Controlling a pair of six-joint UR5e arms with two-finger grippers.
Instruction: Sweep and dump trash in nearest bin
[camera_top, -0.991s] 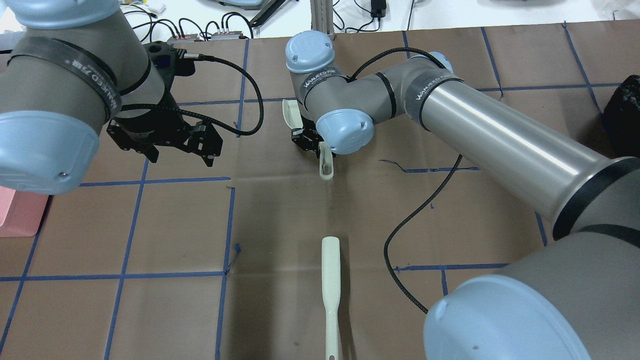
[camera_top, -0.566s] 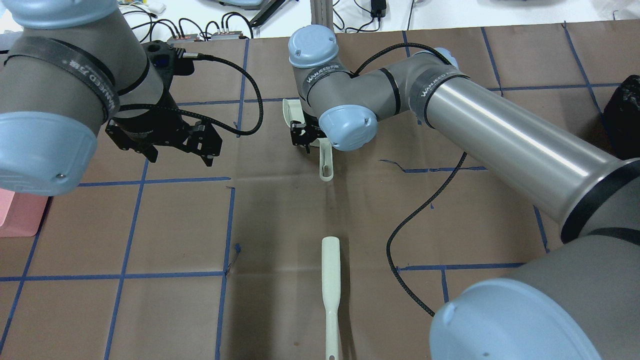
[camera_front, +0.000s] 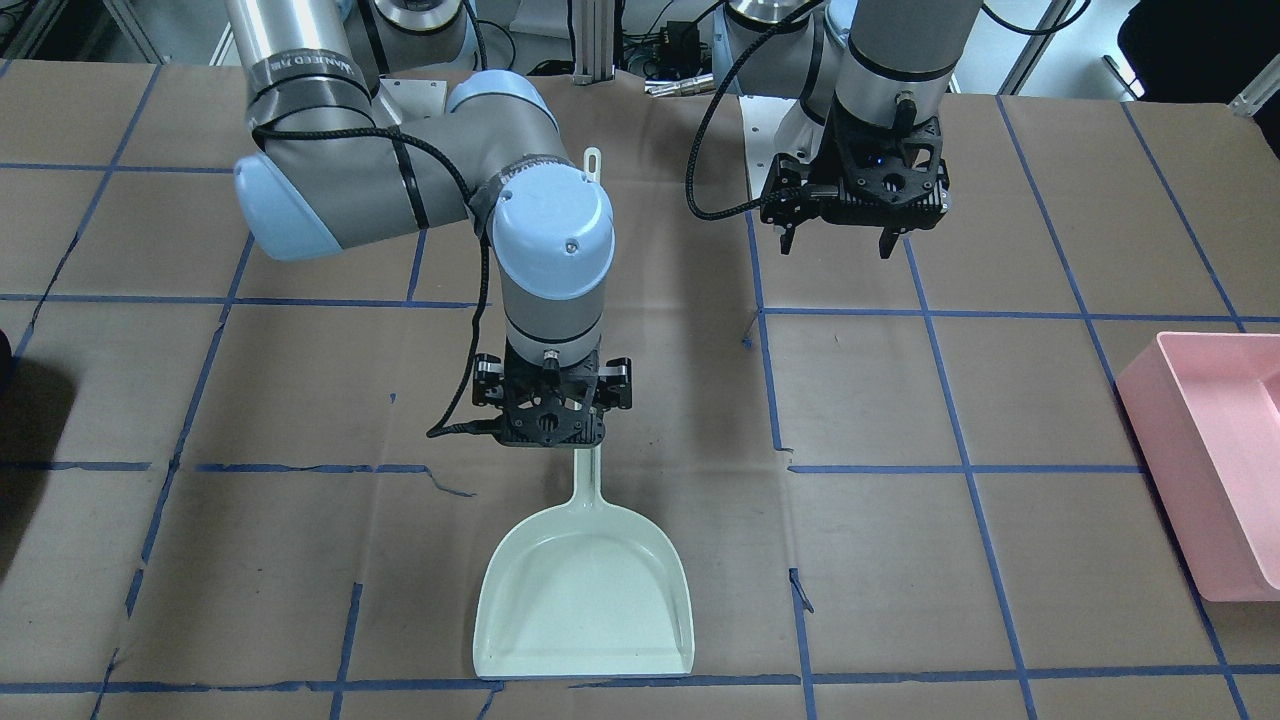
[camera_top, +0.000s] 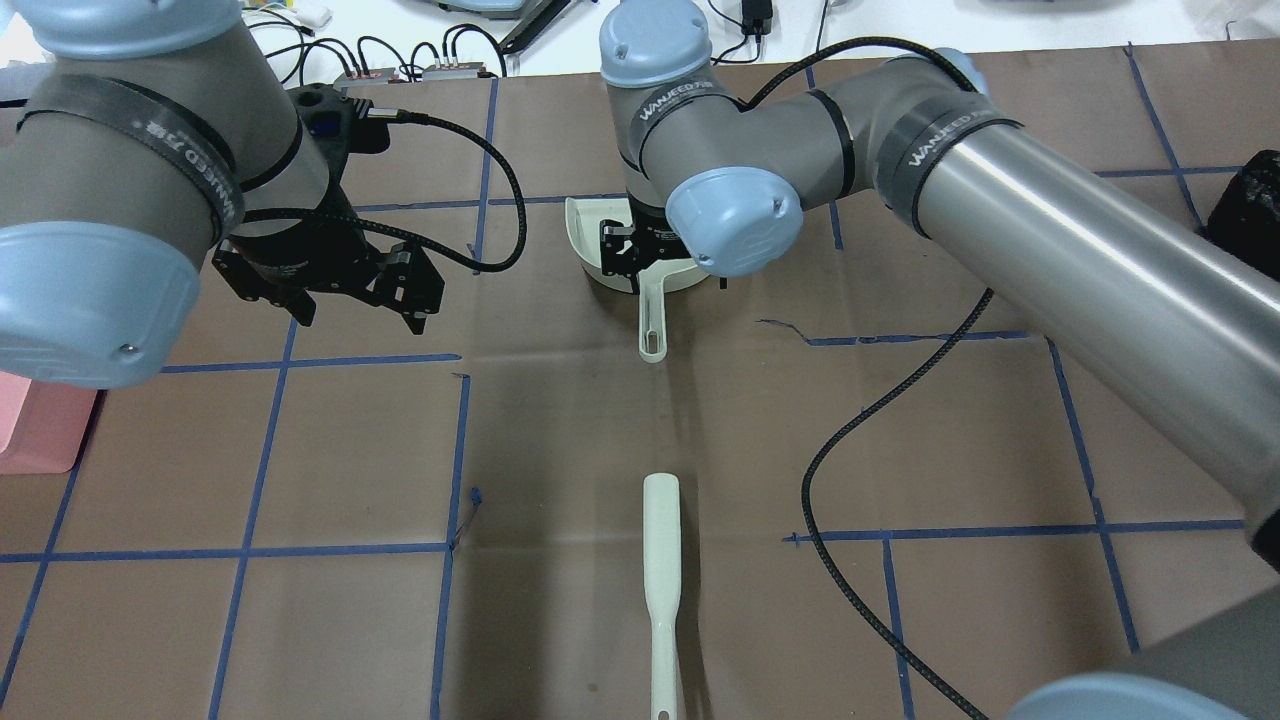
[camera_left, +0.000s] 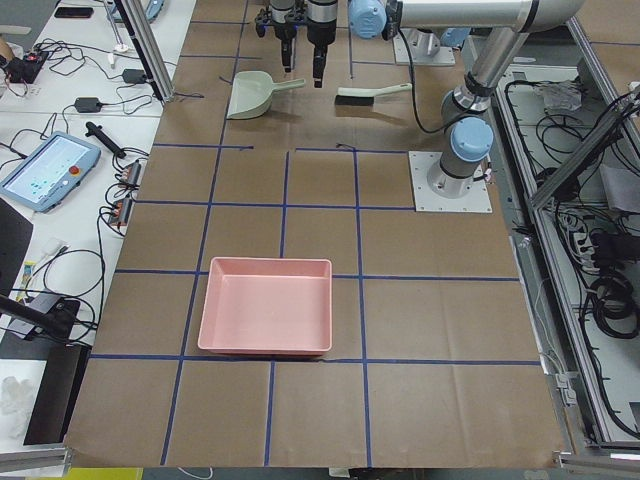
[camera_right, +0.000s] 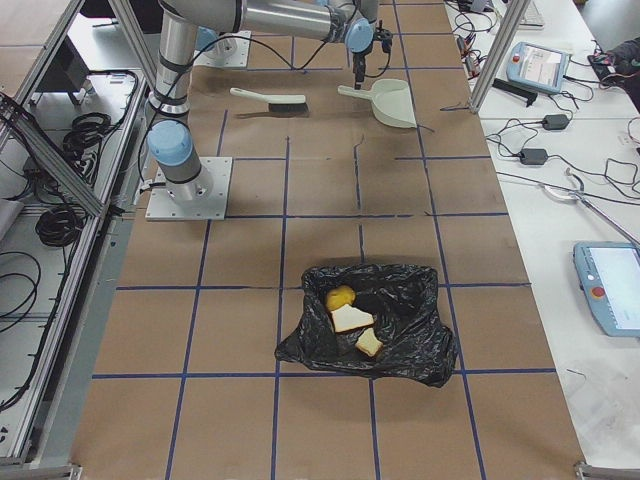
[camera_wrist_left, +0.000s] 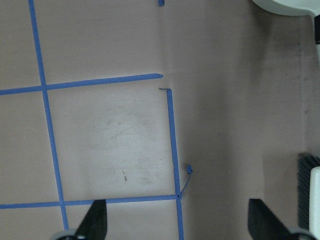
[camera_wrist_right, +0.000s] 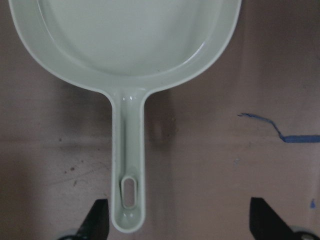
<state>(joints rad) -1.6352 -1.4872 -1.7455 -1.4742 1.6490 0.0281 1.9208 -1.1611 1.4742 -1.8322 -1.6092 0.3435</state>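
Observation:
The trash, a yellow potato (camera_right: 340, 297) and two bread pieces (camera_right: 351, 319), lies inside the black bag bin (camera_right: 400, 335) in the exterior right view. A pale green dustpan (camera_front: 585, 590) lies flat and empty on the table. My right gripper (camera_front: 552, 425) hovers open over its handle (camera_wrist_right: 129, 165), fingers (camera_wrist_right: 97, 222) wide apart and not touching it. The matching brush (camera_top: 662, 560) lies alone nearer the robot base. My left gripper (camera_top: 360, 315) hangs open over bare table, holding nothing.
A pink tray bin (camera_front: 1210, 470) sits empty at the table's end on my left side. Brown paper with blue tape lines covers the table (camera_top: 350, 450). A black cable (camera_top: 850, 440) loops down from the right arm.
The right arm's wrist has swung up and toward the far side, uncovering more of the dustpan. The dustpan, brush and left arm have stayed put.

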